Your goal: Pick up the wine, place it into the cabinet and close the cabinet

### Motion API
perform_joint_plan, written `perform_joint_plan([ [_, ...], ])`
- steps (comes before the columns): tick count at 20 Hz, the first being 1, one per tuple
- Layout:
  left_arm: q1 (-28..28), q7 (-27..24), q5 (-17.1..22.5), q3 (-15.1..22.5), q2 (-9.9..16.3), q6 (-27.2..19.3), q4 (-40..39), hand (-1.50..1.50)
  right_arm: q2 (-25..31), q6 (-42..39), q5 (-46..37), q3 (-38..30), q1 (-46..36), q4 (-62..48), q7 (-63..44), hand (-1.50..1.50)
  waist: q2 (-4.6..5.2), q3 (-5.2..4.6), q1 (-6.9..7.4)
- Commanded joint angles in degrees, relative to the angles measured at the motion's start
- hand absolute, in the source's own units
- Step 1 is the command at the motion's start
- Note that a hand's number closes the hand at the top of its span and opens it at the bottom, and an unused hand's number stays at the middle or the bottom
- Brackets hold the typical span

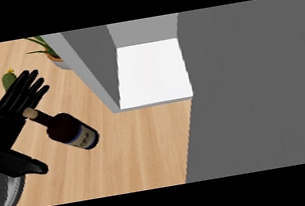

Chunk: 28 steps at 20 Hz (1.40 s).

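At the left of the frame the left hand (9, 111) holds its fingers (29, 85) straight and spread wide, holding nothing. The wine (70, 130) lies tilted just beside it on the wooden surface (141, 152), cork end touching the palm. The cabinet (152, 72) stands open at upper centre, white inside.

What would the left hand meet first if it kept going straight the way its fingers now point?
Probably the potted plant just beyond the left hand's straight fingertips; the wine bottle lies to the side, outside that line. Depth is unclear.
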State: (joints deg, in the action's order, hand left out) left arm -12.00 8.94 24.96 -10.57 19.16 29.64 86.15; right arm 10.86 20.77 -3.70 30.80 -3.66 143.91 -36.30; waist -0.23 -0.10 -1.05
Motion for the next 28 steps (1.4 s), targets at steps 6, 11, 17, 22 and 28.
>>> perform_joint_plan([
  [6, -0.68, -10.35, -7.80, 0.53, -1.08, 3.30, -12.02, -1.50, 3.59, 1.25, -7.69, 2.94, 2.10, 10.33, -3.28, -1.50, 0.04, 0.02, -0.22],
  [11, -3.00, -13.79, -10.62, -0.22, 0.16, 4.17, -19.38, -1.50, 4.41, 3.04, -6.10, 0.96, -0.43, 11.90, -6.08, -1.50, 0.11, -0.03, -0.52],
  [17, -3.88, -22.89, -16.40, 0.41, -0.44, 4.22, -27.42, -1.50, 4.60, 4.29, -7.95, 5.18, 1.06, 9.96, -3.36, -1.50, 0.12, 0.00, -0.23],
  [22, -6.09, -30.11, -21.39, 1.44, -0.95, 2.82, -35.87, -1.50, 7.00, 3.71, -2.39, -0.59, 1.25, 10.32, -1.74, -1.50, 0.32, 0.03, -0.43],
  [28, -8.07, -31.59, -20.78, 1.35, -0.26, 7.81, -43.66, -1.50, 5.33, 6.88, -8.69, 5.26, -1.92, 8.50, -4.62, -1.50, 0.09, -0.02, -0.15],
])
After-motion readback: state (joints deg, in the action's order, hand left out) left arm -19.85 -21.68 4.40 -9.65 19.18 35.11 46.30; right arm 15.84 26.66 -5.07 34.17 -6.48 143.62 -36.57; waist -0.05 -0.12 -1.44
